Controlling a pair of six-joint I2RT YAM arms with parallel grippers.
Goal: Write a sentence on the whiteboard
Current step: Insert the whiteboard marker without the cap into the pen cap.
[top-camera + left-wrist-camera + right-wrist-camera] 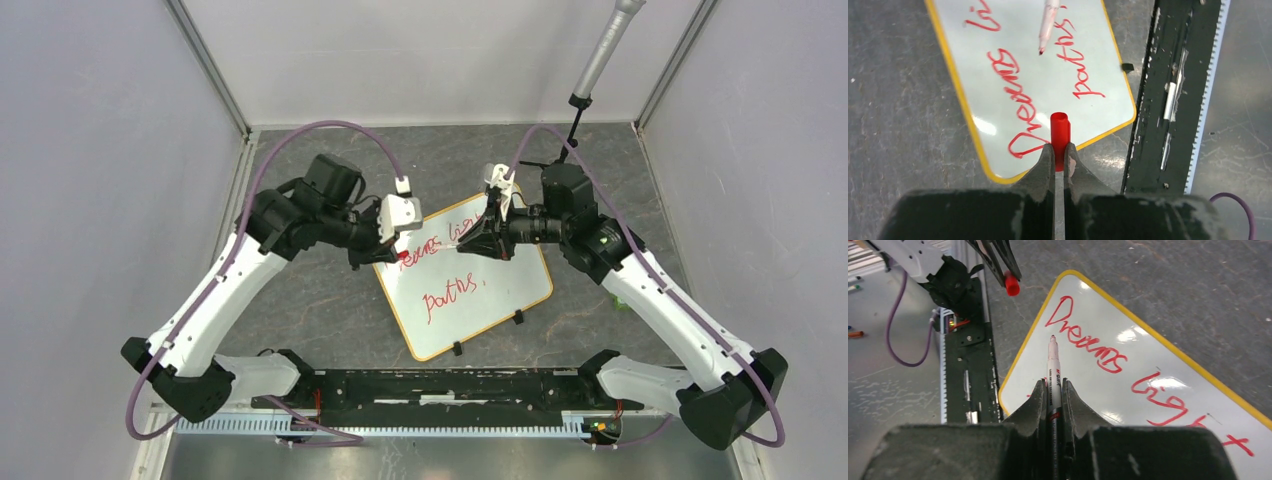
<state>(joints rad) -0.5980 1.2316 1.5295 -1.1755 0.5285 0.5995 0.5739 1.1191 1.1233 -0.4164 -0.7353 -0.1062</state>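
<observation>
The whiteboard (500, 285), white with a yellow rim, lies tilted on the dark table between the arms. The sentence (448, 297) is in red marker: "Dreams" (1089, 344) and "light" on one line, "paths" (1079, 65) below. My right gripper (1053, 385) is shut on a white marker (1053, 357), whose red tip hovers near the "D". The marker (1049, 22) also shows at the top of the left wrist view. My left gripper (1059, 148) is shut on the red marker cap (1059, 131), above the board's corner by "Dreams". In the top view both grippers (388, 243) (478, 238) face each other, a gap apart, over the board's far half.
Two black clips (519, 318) (457, 348) sit on the board's near edge. The black base rail (440, 385) runs along the table's near side. A grey rod (603, 55) hangs at the back right. Grey walls enclose the table on three sides.
</observation>
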